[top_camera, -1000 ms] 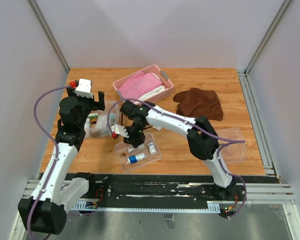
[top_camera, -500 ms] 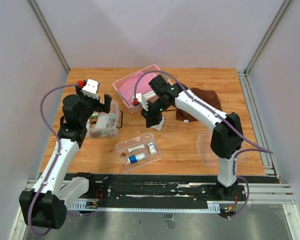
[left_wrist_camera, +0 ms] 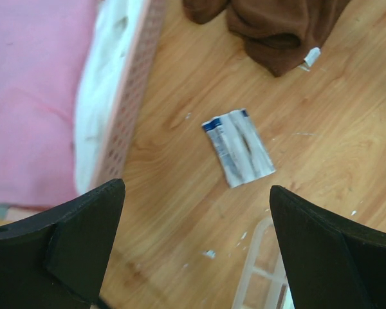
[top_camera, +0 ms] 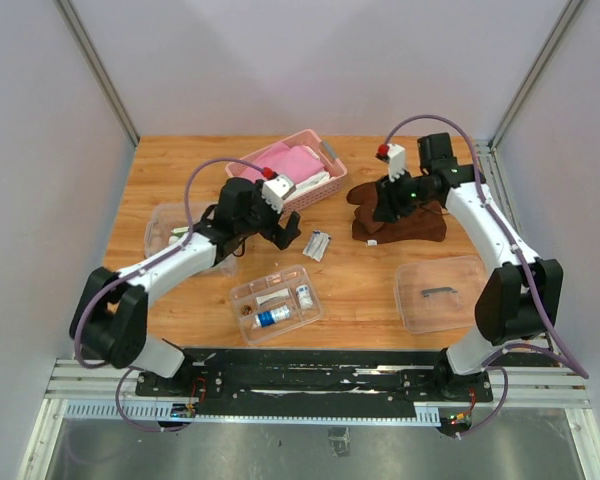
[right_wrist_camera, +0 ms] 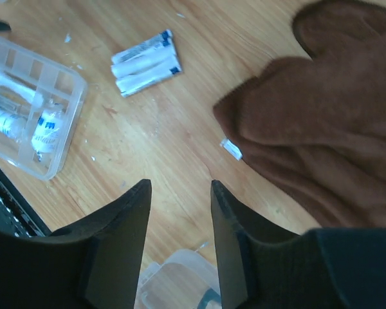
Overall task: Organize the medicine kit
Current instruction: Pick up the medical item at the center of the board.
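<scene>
packet (left_wrist_camera: 238,147) flat on table (left_wrist_camera: 180,212) | basket (left_wrist_camera: 125,96) left | fingers (left_wrist_camera: 71,238) spread

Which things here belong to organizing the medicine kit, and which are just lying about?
Belong to the job: clear box, divided tray, lid with dark handle, loose packet.
Just lying about: pink basket, brown cloth.

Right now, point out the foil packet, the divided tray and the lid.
foil packet (left_wrist_camera: 239,147), left wrist view, its middle.
divided tray (top_camera: 270,282), top external view, far rim.
lid (top_camera: 440,292), top external view, dark handle.
</scene>
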`<state>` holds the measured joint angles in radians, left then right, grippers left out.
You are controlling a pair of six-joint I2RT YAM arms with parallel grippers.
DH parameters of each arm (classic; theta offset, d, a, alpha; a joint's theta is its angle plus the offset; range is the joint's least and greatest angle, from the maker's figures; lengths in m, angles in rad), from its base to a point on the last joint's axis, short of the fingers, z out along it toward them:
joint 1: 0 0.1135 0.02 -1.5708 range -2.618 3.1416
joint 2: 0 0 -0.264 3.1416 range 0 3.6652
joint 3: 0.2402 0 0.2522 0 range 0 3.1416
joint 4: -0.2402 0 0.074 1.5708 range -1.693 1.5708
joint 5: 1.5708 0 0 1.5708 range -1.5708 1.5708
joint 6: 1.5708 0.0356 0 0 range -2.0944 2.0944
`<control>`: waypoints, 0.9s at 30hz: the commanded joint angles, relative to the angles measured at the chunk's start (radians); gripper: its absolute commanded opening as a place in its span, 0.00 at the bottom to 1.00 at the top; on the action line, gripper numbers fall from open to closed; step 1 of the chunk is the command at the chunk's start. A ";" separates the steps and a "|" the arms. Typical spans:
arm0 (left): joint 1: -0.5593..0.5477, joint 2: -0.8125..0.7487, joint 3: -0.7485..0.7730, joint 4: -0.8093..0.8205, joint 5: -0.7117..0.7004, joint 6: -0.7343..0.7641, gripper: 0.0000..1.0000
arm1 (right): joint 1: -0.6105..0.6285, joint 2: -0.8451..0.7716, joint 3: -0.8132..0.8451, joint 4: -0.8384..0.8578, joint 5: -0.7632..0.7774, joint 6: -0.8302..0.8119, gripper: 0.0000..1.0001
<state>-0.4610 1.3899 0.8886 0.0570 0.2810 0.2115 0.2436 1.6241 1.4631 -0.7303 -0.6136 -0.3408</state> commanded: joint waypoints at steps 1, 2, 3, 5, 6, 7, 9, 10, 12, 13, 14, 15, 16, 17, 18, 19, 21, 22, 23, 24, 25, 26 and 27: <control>-0.068 0.142 0.108 0.027 0.015 -0.080 0.99 | -0.117 -0.061 -0.058 0.053 0.037 0.113 0.48; -0.081 0.178 0.130 0.021 0.010 -0.099 0.99 | -0.132 -0.063 -0.050 0.038 0.043 0.125 0.51; -0.092 0.210 0.151 0.015 0.000 -0.117 0.99 | -0.143 -0.063 -0.041 0.016 0.043 0.133 0.53; -0.115 0.267 0.187 0.002 -0.024 -0.152 0.99 | -0.152 -0.061 -0.023 -0.029 0.053 0.144 0.59; -0.125 0.295 0.202 -0.005 -0.038 -0.166 0.99 | -0.153 -0.061 -0.021 -0.044 0.060 0.148 0.60; -0.134 0.326 0.214 -0.007 -0.053 -0.182 0.99 | -0.153 -0.064 -0.023 -0.051 0.064 0.151 0.62; -0.153 0.366 0.232 -0.008 -0.096 -0.211 0.99 | -0.155 -0.073 -0.037 -0.049 0.079 0.154 0.64; -0.162 0.382 0.237 -0.006 -0.111 -0.223 0.99 | -0.155 -0.079 -0.048 -0.043 0.085 0.156 0.64; -0.181 0.412 0.243 0.001 -0.146 -0.244 0.99 | -0.155 -0.093 -0.080 -0.016 0.083 0.161 0.65; -0.187 0.425 0.245 0.006 -0.160 -0.249 0.99 | -0.155 -0.100 -0.097 0.004 0.075 0.162 0.65; -0.194 0.439 0.249 0.009 -0.174 -0.253 0.99 | -0.155 -0.105 -0.113 0.019 0.067 0.160 0.65; -0.196 0.453 0.257 0.009 -0.183 -0.257 0.99 | -0.155 -0.105 -0.123 0.028 0.061 0.157 0.65; -0.198 0.467 0.266 0.008 -0.184 -0.258 0.99 | -0.155 -0.104 -0.130 0.030 0.054 0.150 0.65; -0.201 0.481 0.277 0.005 -0.186 -0.258 0.99 | -0.155 -0.101 -0.135 0.029 0.048 0.145 0.66; -0.203 0.496 0.288 -0.002 -0.188 -0.258 0.99 | -0.155 -0.100 -0.139 0.030 0.045 0.137 0.66; -0.206 0.511 0.299 -0.008 -0.189 -0.258 0.99 | -0.155 -0.100 -0.142 0.030 0.046 0.132 0.66; -0.216 0.534 0.315 -0.012 -0.203 -0.252 0.99 | -0.155 -0.102 -0.146 0.032 0.057 0.125 0.66; -0.221 0.546 0.320 -0.013 -0.215 -0.246 0.99 | -0.155 -0.104 -0.147 0.035 0.062 0.125 0.66; -0.223 0.555 0.325 -0.012 -0.227 -0.242 0.99 | -0.155 -0.106 -0.151 0.039 0.062 0.124 0.66; -0.224 0.564 0.329 -0.014 -0.236 -0.240 0.99 | -0.155 -0.108 -0.155 0.042 0.059 0.124 0.66; -0.223 0.572 0.330 -0.015 -0.248 -0.238 0.99 | -0.155 -0.110 -0.157 0.045 0.057 0.122 0.66; -0.224 0.576 0.329 -0.013 -0.257 -0.232 0.99 | -0.155 -0.110 -0.159 0.045 0.053 0.119 0.66; -0.223 0.578 0.326 -0.011 -0.264 -0.229 0.99 | -0.155 -0.109 -0.160 0.045 0.052 0.117 0.66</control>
<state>-0.6750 1.9488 1.1954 0.0429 0.0719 -0.0292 0.0971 1.5406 1.3243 -0.6998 -0.5522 -0.2085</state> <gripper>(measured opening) 0.991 0.655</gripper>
